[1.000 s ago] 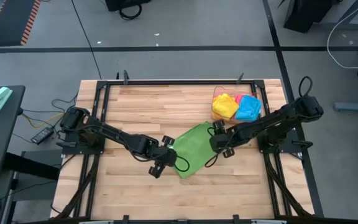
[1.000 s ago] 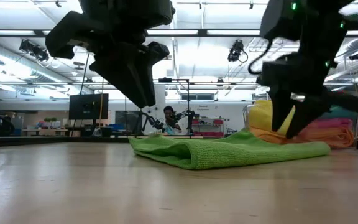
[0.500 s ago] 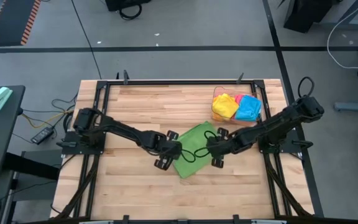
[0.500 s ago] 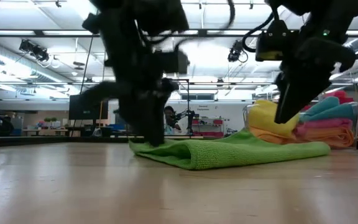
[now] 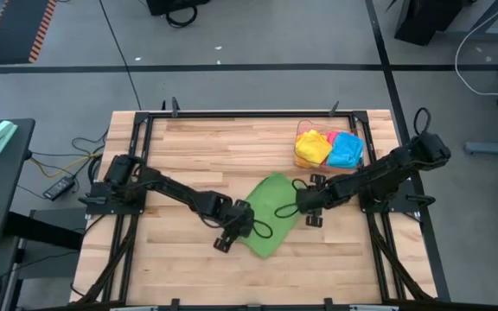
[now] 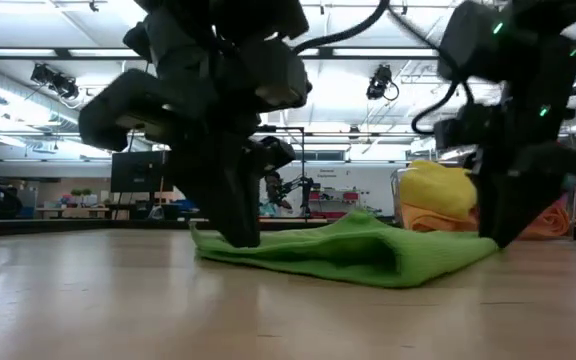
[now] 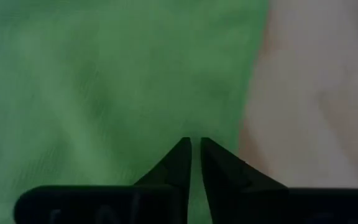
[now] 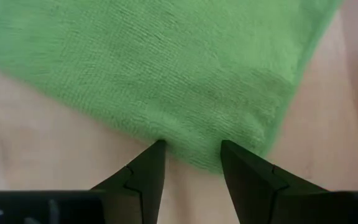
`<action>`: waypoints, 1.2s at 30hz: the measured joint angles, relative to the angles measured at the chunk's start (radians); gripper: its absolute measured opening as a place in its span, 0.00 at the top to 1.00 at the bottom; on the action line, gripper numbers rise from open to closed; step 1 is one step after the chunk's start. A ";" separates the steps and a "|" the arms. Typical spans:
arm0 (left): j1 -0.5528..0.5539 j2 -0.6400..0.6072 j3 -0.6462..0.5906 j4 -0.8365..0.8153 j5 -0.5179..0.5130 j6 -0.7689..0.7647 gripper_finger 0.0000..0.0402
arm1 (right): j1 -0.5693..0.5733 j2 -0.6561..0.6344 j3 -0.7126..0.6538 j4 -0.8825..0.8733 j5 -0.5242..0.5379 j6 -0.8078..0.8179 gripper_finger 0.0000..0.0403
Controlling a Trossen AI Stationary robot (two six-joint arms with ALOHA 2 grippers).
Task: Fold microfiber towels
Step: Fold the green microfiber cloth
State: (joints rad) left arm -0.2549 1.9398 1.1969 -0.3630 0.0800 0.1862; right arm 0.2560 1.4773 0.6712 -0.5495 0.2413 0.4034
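Note:
A green microfiber towel (image 5: 273, 216) lies on the wooden table, humped up in its middle (image 6: 358, 232). My left gripper (image 5: 239, 226) is down on the towel's left part, its fingers almost together on the cloth (image 7: 104, 74). My right gripper (image 5: 305, 207) stands open at the towel's right edge (image 8: 191, 163), and a short stretch of that edge lies between its fingertips. Yellow, blue and pink towels sit in a clear bin (image 5: 328, 149) at the far right. My left gripper pinches green cloth (image 7: 196, 127) between its two fingertips, a little in from the towel's edge. The fingers slant down from above. One layer or several, I cannot tell. The towel lies on the table. My right gripper: I cannot tell whether its fingertips (image 8: 157, 152) touch the edge.
The bin's yellow towel (image 6: 433, 205) shows behind my right gripper (image 6: 493, 238). Bare wood lies on the near side (image 5: 232, 276) and the far left (image 5: 197, 147). A black frame (image 5: 137, 173) runs round the table.
My left gripper has come down onto the towel's left part and gone a little toward the near edge. The towel has slid with it toward the near edge and humped up in the middle. My right gripper has rolled and sunk to the towel's right edge.

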 joint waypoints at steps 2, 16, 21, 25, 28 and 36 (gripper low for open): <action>-0.025 0.004 -0.001 0.033 0.004 -0.018 0.90 | -0.046 -0.001 -0.023 0.027 -0.007 -0.063 0.59; -0.068 0.031 0.028 0.114 0.002 -0.051 0.93 | -0.343 -0.004 -0.033 0.144 0.038 -0.726 0.59; -0.064 0.029 0.095 0.007 -0.005 -0.020 0.94 | -0.376 -0.009 -0.021 0.104 0.021 -0.675 0.59; -0.044 0.015 0.143 -0.068 -0.044 0.028 0.94 | -0.334 -0.011 0.030 -0.013 0.008 -0.598 0.59; -0.018 0.007 0.153 -0.083 -0.079 0.057 0.94 | -0.285 -0.012 0.061 -0.034 -0.001 -0.552 0.59; 0.054 0.008 0.155 -0.123 -0.111 0.143 0.96 | -0.144 -0.013 0.074 0.093 -0.109 -0.295 0.59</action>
State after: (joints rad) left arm -0.2009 1.9476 1.3521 -0.4857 -0.0312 0.3296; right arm 0.1121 1.4647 0.7452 -0.4565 0.1327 0.1081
